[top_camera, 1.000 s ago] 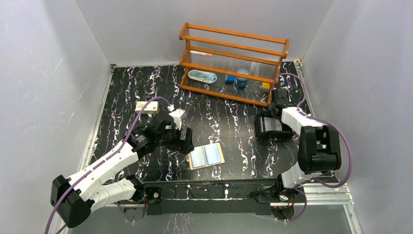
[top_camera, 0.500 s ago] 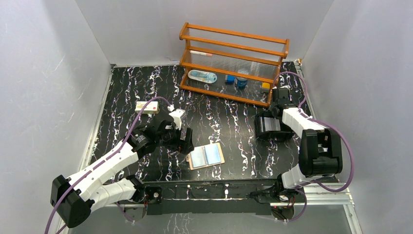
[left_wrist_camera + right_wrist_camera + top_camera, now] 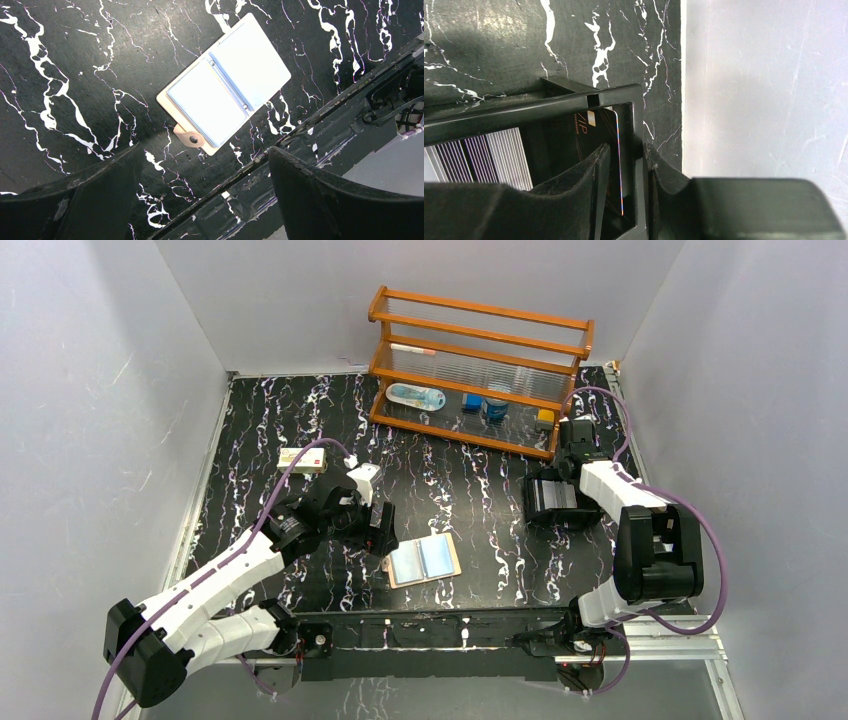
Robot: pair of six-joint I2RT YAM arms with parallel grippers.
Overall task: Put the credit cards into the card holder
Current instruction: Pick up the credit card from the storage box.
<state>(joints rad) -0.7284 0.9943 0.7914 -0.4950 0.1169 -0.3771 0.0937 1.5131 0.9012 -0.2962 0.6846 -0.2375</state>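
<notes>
A black box with the credit cards in it sits at the right. A black card (image 3: 594,130) stands in its end slot. My right gripper (image 3: 562,478) (image 3: 628,147) straddles that card and the end wall (image 3: 636,125); one finger is inside and one touches the wall outside, but a firm grip does not show. The card holder, a tan wallet (image 3: 455,565) (image 3: 189,139), lies open near the front edge, and both halves show its own pale blue sleeves. A small white and yellow carton lies at the back left. My left gripper (image 3: 383,537) (image 3: 203,150) hangs open and empty just left of the wallet.
A wooden rack (image 3: 480,370) with small bottles and blocks stands at the back, just behind the black box. Grey walls close in the table on three sides; the right wall (image 3: 764,90) is close to the box. The metal front rail (image 3: 325,100) runs beside the wallet.
My right gripper's jaws have narrowed around the box's end wall and the black card. The left arm, the wallet and the carton have stayed in place.
</notes>
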